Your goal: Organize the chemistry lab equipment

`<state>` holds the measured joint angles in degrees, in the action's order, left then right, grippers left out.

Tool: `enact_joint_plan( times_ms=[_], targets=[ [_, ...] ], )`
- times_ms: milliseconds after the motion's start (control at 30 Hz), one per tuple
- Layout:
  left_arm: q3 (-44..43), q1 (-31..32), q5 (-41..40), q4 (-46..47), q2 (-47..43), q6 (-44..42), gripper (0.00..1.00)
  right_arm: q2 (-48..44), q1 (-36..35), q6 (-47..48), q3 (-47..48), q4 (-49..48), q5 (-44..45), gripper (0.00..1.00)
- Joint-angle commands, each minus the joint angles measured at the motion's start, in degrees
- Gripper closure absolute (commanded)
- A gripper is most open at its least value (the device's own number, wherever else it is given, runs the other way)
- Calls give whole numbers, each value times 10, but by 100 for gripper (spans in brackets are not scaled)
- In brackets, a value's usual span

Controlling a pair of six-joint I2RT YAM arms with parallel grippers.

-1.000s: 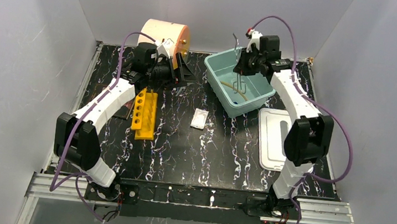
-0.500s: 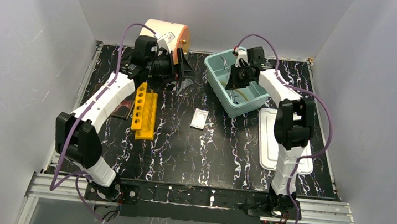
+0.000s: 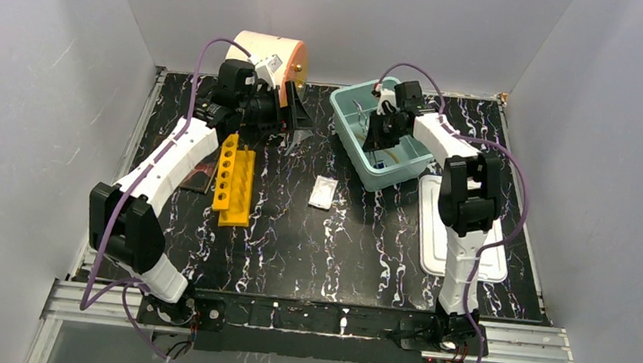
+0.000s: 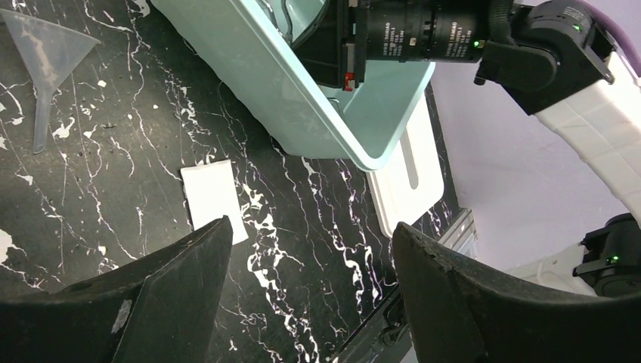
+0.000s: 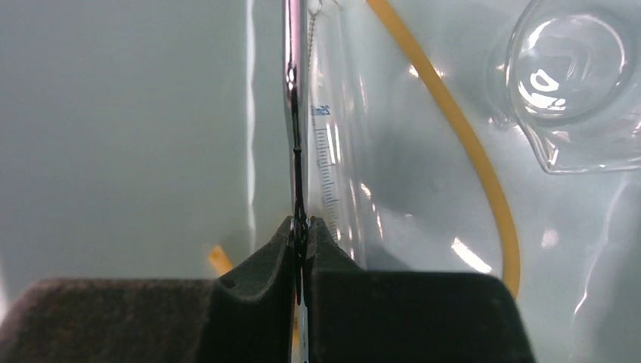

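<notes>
While thin metal rod (image 5: 290,91), possibly tool handle, is clamped by right gripper (image 5: 301,231) low inside teal bin (image 3: 349,139), beside graduated glass tube (image 5: 336,151) and tan rubber tubing (image 5: 462,128), deposit there judged intended; left gripper (image 4: 310,234) is held apart, empty, near clear funnel (image 4: 47,45).

The tube rack (image 3: 234,181) lies left of the tub (image 3: 352,138), the lid (image 3: 429,224) right.

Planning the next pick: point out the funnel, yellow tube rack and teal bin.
clear funnel (image 4: 47,54): left wrist view, cone.
yellow tube rack (image 3: 236,182): top view, top face.
teal bin (image 4: 257,76): left wrist view, outer wall.
</notes>
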<state>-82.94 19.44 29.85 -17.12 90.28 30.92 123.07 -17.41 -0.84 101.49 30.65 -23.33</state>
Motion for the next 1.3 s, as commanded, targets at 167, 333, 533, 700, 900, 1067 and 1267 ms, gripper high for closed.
enact_joint_plan(
  times_ms=[167, 333, 533, 700, 900, 1067, 1267],
  targets=[
    [-1, -1, -7, -11, -27, -9, 24, 28, -9, 5, 62, 22, 3, 83],
    [0, 0, -8, -12, -27, -9, 24, 31, -10, -4, 76, 28, 11, 71],
    [-1, -1, -19, -19, -28, -12, 23, 17, -11, -18, 97, 38, 39, 61],
    [-3, -1, -35, -31, -32, -18, 23, -21, -11, -39, 111, 50, 66, 51],
    [-18, -1, -118, -69, -46, -26, 23, -157, -20, -48, 49, 12, 103, 40],
    [-10, -1, -192, -96, -67, -9, 27, -247, -96, -58, -4, -30, 173, 31],
    [-55, -1, -387, -176, -75, 23, 32, -248, -226, -55, -50, -13, 299, 27]
  ],
)
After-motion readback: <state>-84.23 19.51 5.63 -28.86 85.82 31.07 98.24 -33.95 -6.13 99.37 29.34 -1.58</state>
